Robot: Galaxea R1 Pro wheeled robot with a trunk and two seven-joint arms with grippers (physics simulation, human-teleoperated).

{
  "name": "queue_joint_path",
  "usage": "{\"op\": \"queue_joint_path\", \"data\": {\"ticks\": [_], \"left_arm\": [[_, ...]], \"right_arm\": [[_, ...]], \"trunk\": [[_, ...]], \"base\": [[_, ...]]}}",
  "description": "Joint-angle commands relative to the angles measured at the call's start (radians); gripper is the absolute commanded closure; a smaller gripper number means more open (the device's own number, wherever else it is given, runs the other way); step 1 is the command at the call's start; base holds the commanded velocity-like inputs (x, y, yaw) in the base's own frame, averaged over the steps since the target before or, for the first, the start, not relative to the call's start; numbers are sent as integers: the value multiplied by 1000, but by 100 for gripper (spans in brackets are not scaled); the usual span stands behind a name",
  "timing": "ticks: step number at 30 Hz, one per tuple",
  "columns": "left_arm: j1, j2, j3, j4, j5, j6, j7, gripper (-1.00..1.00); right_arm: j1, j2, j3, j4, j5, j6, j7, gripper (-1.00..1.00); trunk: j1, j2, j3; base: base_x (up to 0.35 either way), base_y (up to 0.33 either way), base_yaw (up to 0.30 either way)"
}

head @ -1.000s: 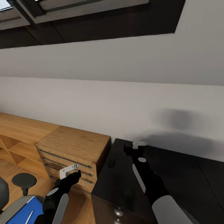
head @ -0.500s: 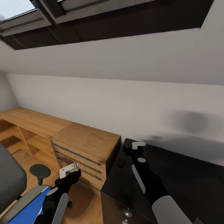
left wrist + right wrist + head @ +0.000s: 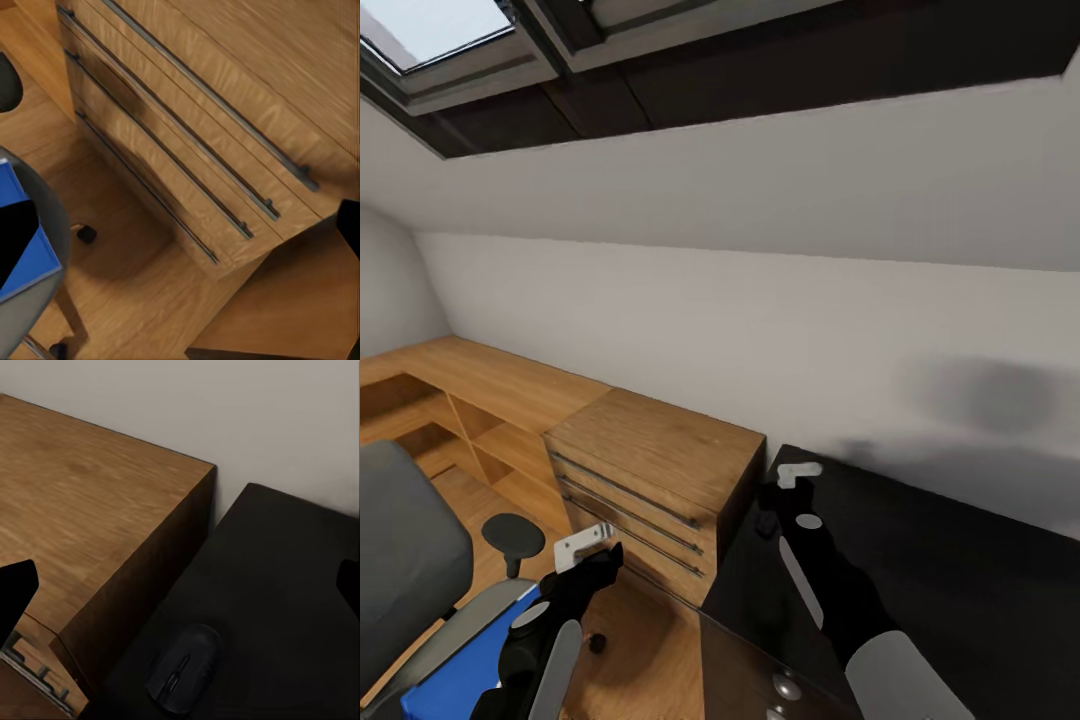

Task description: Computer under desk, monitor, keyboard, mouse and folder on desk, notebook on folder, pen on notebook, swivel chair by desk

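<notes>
The right gripper [image 3: 797, 474] hangs above the glossy black desk [image 3: 960, 590], its fingers spread wide with nothing between them; the mouse [image 3: 185, 666] lies on the desk top below it, near the edge that meets the light-wood chest of drawers [image 3: 660, 470]. The left gripper [image 3: 582, 548] hovers in front of that chest — its fingers also stand apart and empty. At the lower left the swivel chair [image 3: 405, 560] carries the blue folder [image 3: 465, 675] on its seat, one black armrest [image 3: 513, 533] beside it.
</notes>
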Motion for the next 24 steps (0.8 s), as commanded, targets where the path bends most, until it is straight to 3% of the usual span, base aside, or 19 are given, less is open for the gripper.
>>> {"op": "queue_joint_path", "data": {"ticks": [1,3,9,12,13,17,24], "left_arm": [[-1,0,-4,-2,10,3,9,-100],[0,-1,-40,-4,11,6,9,-100],[-1,-1,-57,-4,11,7,9,-100],[-1,-2,-63,-4,12,8,9,-100],[-1,-3,-99,-4,12,9,9,-100],[-1,-2,-150,-6,11,9,9,-100],[-1,-1,-163,-6,10,9,9,-100]], "right_arm": [[-1,0,9,17,-2,6,-7,-100],[-9,-1,24,111,-2,5,-8,-100],[-86,-4,20,235,-6,4,-10,-100],[-195,-14,-11,367,-9,-8,-10,-100],[-357,-32,-93,579,-12,-59,-11,-100],[-483,-42,-140,721,-13,-84,-10,-100],[-514,-33,-153,765,-15,-94,-10,-100]], "trunk": [[0,-1,-1],[0,-1,-1],[0,-1,-1],[0,-1,-1],[0,-1,-1],[0,-1,-1],[23,-43,-20]], "base": [[0,0,15],[0,0,7],[0,0,2],[0,0,0],[0,0,0],[0,0,0],[0,0,0]]}}
